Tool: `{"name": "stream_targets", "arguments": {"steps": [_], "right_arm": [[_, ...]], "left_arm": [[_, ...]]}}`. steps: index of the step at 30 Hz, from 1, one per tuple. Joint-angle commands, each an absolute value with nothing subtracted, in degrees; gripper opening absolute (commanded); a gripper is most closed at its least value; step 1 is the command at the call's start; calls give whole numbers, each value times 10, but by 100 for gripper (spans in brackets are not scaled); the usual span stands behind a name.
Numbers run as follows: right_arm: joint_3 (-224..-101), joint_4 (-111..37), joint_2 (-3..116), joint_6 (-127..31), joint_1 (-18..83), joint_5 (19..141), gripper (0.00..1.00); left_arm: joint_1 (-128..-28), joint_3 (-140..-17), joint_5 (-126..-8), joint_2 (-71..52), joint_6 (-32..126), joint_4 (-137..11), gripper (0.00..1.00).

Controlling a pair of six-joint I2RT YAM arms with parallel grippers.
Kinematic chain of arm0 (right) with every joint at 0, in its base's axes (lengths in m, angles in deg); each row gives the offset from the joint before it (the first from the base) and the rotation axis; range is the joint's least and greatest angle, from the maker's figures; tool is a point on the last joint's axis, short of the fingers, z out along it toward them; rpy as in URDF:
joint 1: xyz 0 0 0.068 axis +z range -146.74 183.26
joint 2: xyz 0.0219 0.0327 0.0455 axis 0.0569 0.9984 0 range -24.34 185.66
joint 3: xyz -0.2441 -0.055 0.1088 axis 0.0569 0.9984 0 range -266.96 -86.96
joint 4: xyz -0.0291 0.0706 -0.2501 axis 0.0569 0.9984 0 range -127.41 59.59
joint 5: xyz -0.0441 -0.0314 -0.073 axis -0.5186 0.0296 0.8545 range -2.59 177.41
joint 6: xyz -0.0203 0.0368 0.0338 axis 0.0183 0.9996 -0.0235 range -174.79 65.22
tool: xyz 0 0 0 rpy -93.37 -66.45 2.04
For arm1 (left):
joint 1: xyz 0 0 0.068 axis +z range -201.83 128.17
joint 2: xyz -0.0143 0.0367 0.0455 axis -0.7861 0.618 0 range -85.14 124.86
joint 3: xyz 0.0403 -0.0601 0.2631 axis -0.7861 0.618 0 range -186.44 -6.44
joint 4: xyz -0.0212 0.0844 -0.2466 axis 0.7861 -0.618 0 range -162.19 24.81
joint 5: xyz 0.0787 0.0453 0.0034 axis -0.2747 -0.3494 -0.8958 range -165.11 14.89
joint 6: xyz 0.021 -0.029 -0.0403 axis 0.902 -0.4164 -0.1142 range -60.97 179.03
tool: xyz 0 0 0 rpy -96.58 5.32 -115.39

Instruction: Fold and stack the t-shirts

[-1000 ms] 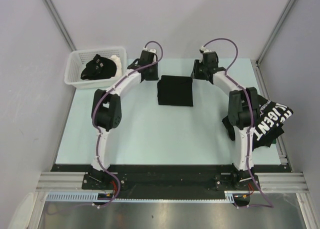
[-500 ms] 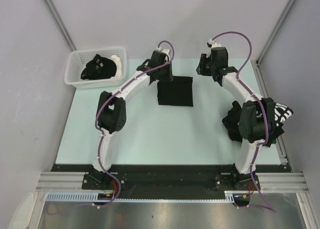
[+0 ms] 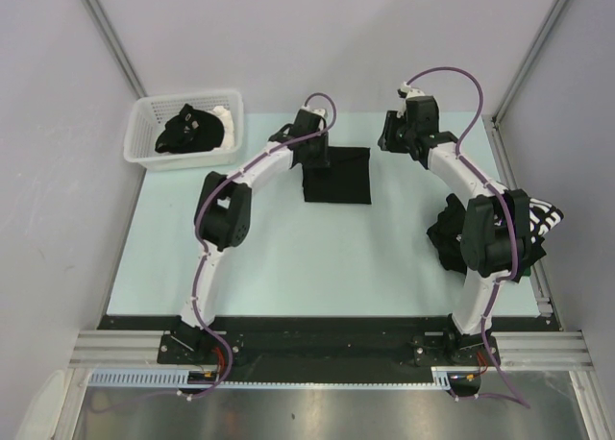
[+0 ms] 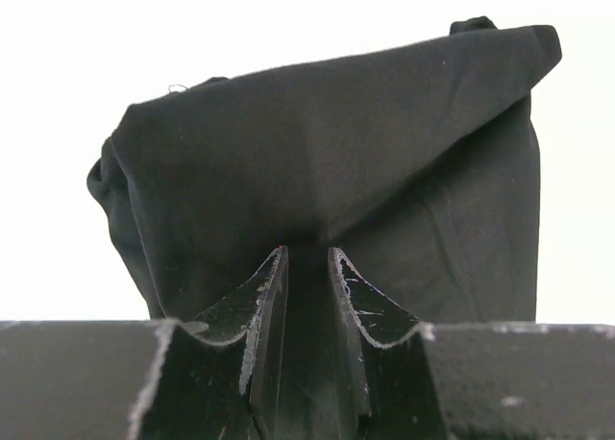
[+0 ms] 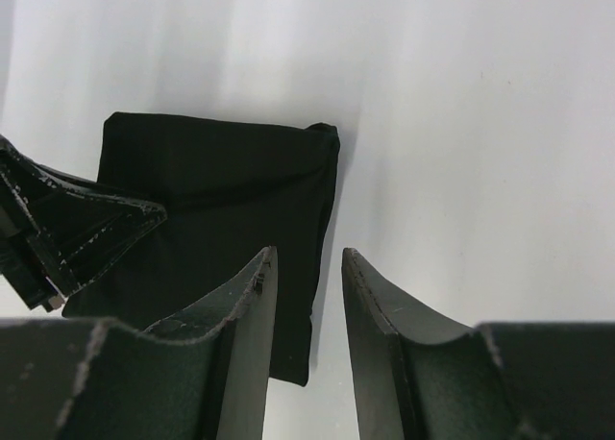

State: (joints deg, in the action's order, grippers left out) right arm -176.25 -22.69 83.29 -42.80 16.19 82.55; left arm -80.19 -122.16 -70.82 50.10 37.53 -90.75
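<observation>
Lying flat near the middle of the far edge of the pale green table [image 3: 288,257], a folded black t-shirt [image 3: 341,176] forms a neat, soft rectangle. The left gripper [image 3: 314,152] sits at this shirt's left edge. In the left wrist view its fingers stand narrow, pinched on the dark fabric [image 4: 336,142], and creases fan out from the left gripper's tips [image 4: 307,257] where the cloth is drawn up off the table.

The right gripper [image 3: 396,137] hangs just beside the shirt's far right corner, apart from it. Seen from the right wrist, its fingers are a little apart with nothing between them (only bare table and the shirt's edge [image 5: 211,200] show through the gap [image 5: 306,253]). The left gripper's scuffed black finger [image 5: 86,229] shows there on the shirt's other side.

A crumpled black t-shirt with white lettering [image 3: 540,219] lies at the table's right edge, partly hidden behind the right arm's elbow.

A white slotted plastic basket [image 3: 144,161] stands at the far left corner, holding a bunched black garment [image 3: 187,131].
</observation>
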Motion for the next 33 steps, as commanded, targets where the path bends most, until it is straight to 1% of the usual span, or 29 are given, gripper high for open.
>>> {"name": "stream_targets", "arguments": {"steps": [1, 4, 9, 15, 23, 27, 31, 33], "right_arm": [[-1763, -230, 809, -422, 159, 813, 38], [-1763, -228, 809, -421, 160, 809, 38], [-1764, -232, 816, -412, 162, 804, 38], [-1765, -233, 817, -400, 163, 805, 38], [-1764, -225, 810, -394, 170, 809, 38], [-1764, -226, 808, -390, 173, 807, 38], [-1765, -230, 801, -386, 174, 803, 38], [-1765, -228, 795, -390, 174, 803, 38]], "left_arm": [[-797, -1237, -734, 515, 383, -885, 28], [-792, -1249, -728, 522, 386, -889, 28], [-791, -1246, -717, 473, 386, -904, 28], [-791, -1189, -708, 385, 388, -914, 29], [-802, -1108, -682, 309, 364, -914, 29], [-827, -1071, -687, 296, 364, -912, 29], [-833, -1024, -695, 300, 356, -897, 29], [-833, -1021, -696, 311, 352, -895, 29]]}}
